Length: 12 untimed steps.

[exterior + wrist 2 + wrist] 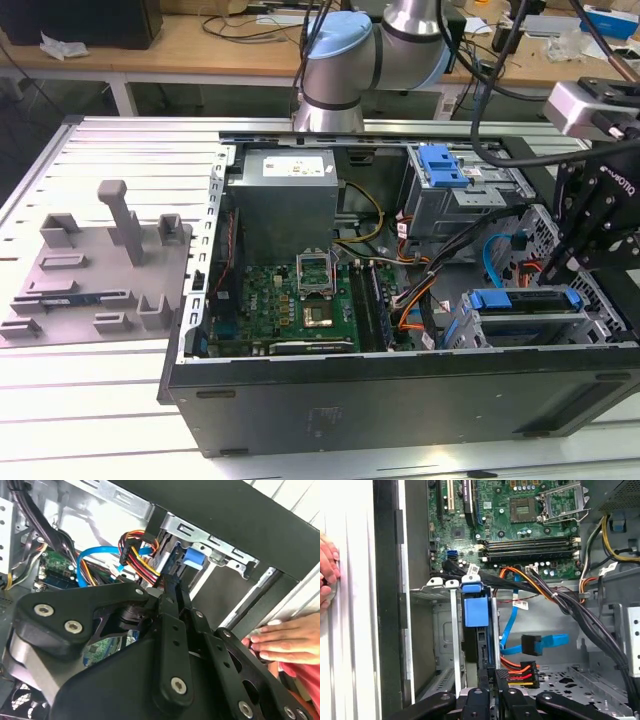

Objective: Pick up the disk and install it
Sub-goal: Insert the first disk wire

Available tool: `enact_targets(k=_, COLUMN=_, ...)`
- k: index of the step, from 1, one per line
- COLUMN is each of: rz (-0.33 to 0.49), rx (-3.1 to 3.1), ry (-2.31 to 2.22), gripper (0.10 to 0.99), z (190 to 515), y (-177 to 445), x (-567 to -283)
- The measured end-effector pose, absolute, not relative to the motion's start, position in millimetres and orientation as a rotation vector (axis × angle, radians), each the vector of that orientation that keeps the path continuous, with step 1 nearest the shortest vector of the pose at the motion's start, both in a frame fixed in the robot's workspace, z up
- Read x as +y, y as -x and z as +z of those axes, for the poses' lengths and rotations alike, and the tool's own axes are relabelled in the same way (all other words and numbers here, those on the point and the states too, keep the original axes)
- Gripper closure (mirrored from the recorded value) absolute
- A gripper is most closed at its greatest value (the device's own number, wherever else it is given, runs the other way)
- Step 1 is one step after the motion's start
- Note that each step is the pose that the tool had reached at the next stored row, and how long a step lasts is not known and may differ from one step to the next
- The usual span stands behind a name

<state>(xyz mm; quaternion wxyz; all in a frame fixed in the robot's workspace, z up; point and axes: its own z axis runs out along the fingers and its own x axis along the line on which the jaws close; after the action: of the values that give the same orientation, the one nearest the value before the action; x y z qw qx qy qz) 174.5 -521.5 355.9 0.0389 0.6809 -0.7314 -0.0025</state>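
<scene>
One blue-framed flat disk [476,611] inside grey metal cage [440,627].

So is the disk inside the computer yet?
Inside: the disk stands between the metal cage rails. Fully seated? Cannot tell.

The disk [524,299] [476,611], framed by its blue carrier, sits slotted edge-on inside the grey drive cage [437,630].

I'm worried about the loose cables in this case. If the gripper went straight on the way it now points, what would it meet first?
Probably the disk, edge-on in the drive cage right ahead of the gripper; the power cables lie beside that line. Depth is unclear.
</scene>
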Motion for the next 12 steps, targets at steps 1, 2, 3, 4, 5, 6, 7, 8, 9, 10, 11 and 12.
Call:
enact_targets(k=1, rz=-0.011, rx=-2.243, ry=-2.093, gripper=0.918, z=355.6, y=-174.6, x=-521.4)
enact_targets(k=2, rz=-0.007, rx=-2.229, ry=-2.113, gripper=0.918, z=355.6, y=-174.5, x=-521.6)
enact_targets(k=3, rz=-0.004, rx=-2.210, ry=-2.136, gripper=0.918, z=355.4, y=-174.5, x=-521.8)
enact_targets(k=4, rz=-0.003, rx=-2.200, ry=-2.147, gripper=0.918, z=355.2, y=-174.5, x=-521.9)
enact_targets(k=5, rz=-0.003, rx=-2.192, ry=-2.156, gripper=0.918, z=355.0, y=-174.5, x=-522.2)
enact_targets(k=6, rz=-0.003, rx=-2.184, ry=-2.165, gripper=0.918, z=354.9, y=-174.5, x=-522.6)
enact_targets(k=7, rz=-0.003, rx=-2.182, ry=-2.167, gripper=0.918, z=355.0, y=-174.4, x=-523.3)
enact_targets(k=8, rz=-0.004, rx=-2.183, ry=-2.168, gripper=0.918, z=354.9, y=-174.5, x=-524.4)
enact_targets(k=9, rz=-0.005, rx=-2.183, ry=-2.168, gripper=0.918, z=354.9, y=-174.5, x=-524.3)
enact_targets(k=10, rz=-0.005, rx=-2.184, ry=-2.169, gripper=0.918, z=355.0, y=-174.5, x=-524.3)
enact_targets(k=11, rz=-0.006, rx=-2.184, ry=-2.169, gripper=0.918, z=355.1, y=-174.5, x=-524.3)
enact_targets(k=12, rz=-0.007, rx=-2.185, ry=-2.169, gripper=0.918, z=354.9, y=-174.4, x=-524.3)
